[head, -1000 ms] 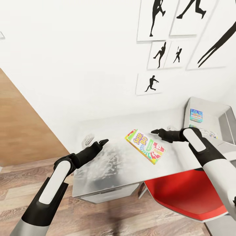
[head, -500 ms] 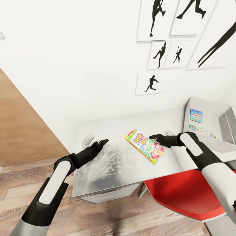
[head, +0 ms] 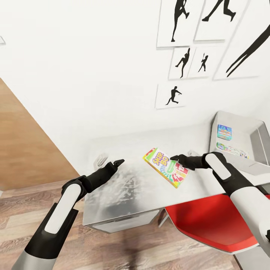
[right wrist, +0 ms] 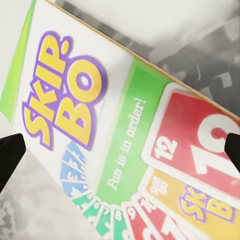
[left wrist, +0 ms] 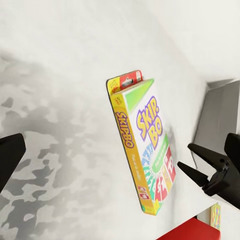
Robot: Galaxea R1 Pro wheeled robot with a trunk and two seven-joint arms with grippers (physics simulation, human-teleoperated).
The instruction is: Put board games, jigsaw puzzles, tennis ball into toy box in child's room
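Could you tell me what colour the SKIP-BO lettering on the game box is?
Yellow with purple outlines on the SKIP-BO box, clearest in the right wrist view.

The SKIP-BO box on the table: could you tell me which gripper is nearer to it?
Right. The right gripper is open right over the SKIP-BO box; the left gripper hangs well off to its side.

Three cameras, one shared box

The head view looks down from above over the tabletop (head: 150, 187); the left wrist view faces across it from farther off; the right wrist view sits very close. All share the SKIP-BO box (head: 166, 167) (left wrist: 145, 150) (right wrist: 125, 145).
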